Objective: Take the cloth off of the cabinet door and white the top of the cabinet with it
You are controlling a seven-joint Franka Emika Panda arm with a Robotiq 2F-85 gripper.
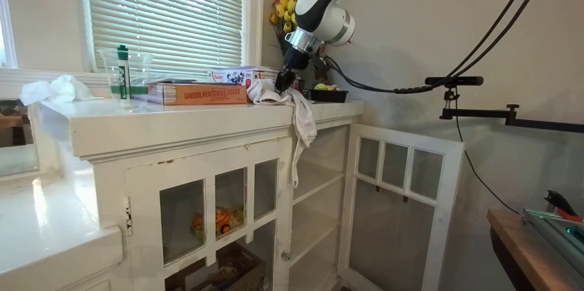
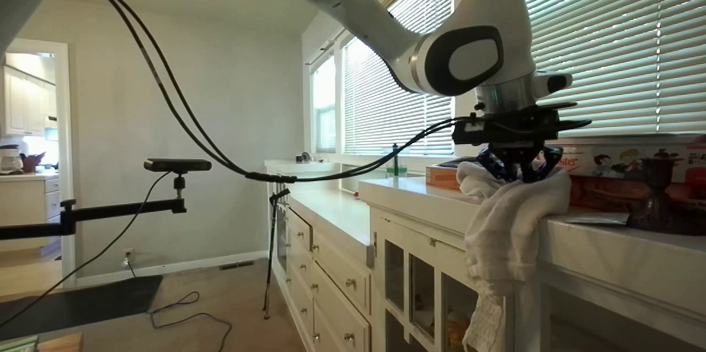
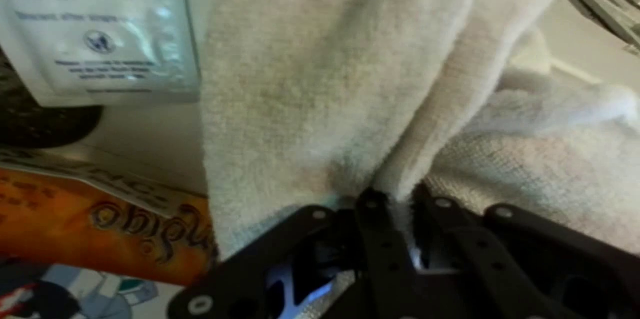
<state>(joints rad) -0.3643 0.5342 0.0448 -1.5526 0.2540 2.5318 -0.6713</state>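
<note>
Hand [image 3: 398, 201] pinches cloth [image 2: 502, 236] near front edge of surface [image 1: 182, 124]
Boxes [image 2: 618, 159] crowd behind; sachet [image 3: 100, 34], dark candlestick [image 2: 658, 195] beside.

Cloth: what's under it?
The cabinet top, visible on both sides of the cloth, which drapes over its front edge, pinched in the gripper. What lies directly beneath the folds is covered.

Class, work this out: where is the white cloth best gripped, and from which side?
Probably by the raised fold of the cloth on the cabinet top, coming from above: there it bunches into a narrow ridge, which the gripper pinches, while the loose end hangs limp over the front.
</note>
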